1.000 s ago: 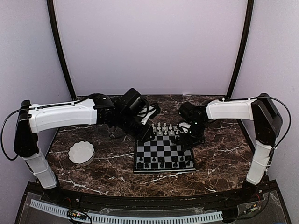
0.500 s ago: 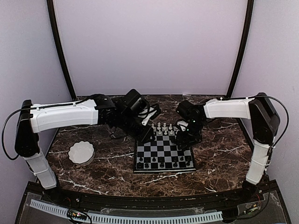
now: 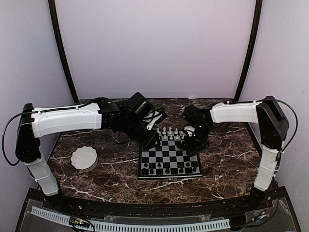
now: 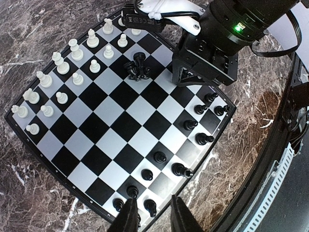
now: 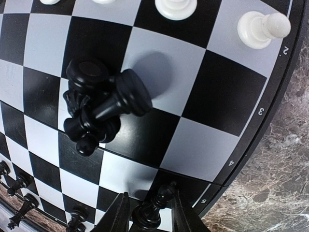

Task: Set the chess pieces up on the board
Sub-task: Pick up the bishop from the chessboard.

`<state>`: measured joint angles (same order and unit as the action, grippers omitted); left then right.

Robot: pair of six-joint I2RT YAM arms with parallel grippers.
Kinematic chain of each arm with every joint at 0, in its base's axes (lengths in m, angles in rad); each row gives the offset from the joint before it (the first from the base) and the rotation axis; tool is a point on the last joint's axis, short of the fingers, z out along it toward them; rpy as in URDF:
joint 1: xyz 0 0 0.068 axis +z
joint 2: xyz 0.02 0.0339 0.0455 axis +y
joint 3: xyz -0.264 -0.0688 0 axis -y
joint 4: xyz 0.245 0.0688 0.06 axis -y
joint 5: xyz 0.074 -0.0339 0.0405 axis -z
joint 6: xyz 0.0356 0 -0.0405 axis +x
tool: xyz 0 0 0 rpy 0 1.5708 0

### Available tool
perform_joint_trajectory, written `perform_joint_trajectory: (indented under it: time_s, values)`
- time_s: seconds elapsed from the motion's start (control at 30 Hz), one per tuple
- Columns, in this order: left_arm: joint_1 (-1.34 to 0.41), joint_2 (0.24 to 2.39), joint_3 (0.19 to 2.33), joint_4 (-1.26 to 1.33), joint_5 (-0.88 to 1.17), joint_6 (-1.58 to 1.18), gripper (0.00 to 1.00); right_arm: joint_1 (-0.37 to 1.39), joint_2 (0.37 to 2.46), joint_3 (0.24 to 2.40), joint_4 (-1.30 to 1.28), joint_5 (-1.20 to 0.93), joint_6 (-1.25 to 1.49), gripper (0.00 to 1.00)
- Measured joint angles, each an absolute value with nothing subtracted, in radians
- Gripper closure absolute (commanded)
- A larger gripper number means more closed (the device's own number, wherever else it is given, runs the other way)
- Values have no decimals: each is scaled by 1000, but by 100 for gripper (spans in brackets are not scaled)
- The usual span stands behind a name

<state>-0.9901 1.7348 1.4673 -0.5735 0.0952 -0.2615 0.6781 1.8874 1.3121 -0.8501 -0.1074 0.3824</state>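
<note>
From above, the chessboard (image 3: 170, 153) sits in the middle of the table (image 3: 227, 159), with white chessmen (image 3: 167, 132) lined on its far rows and black chessmen (image 3: 166, 170) on the near row. Your left pincer (image 3: 153, 139) hangs at the far left corner, your right pincer (image 3: 192, 141) over the far right squares. The scalloped bowl (image 3: 84, 158) lies well apart to the left.

Left wrist view: that pincer stands part open with nothing in it. A heap of black chessmen (image 4: 137, 68) lies just beside the white chessmen; the middle squares are bare.

Right wrist view: the fingers (image 5: 120, 212) bracket one black chessman (image 5: 150, 211) on an edge square. I cannot tell whether they pinch it yet. You are, I judge, picking it up for the black rows. Next you need a firm grip and a straight lift: the heap is near on one side, the chessboard's border just beside on the other. Then carry over the bare middle.
</note>
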Motion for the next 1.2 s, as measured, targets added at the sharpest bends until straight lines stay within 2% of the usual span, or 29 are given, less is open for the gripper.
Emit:
perform_joint_trajectory:
  time_s: [0.33,0.8,1.2]
  values:
    - [-990,1737,1467,-574,98,-262,74,681,1872,1289,-844,-81,378,66]
    - [-990,1753,1468,-573,116,-262,74,702,1868,1283,-854,-34,372,68]
    - [-990,1757,1468,-572,120,-262,74,704,1853,1267,-861,-21,379,86]
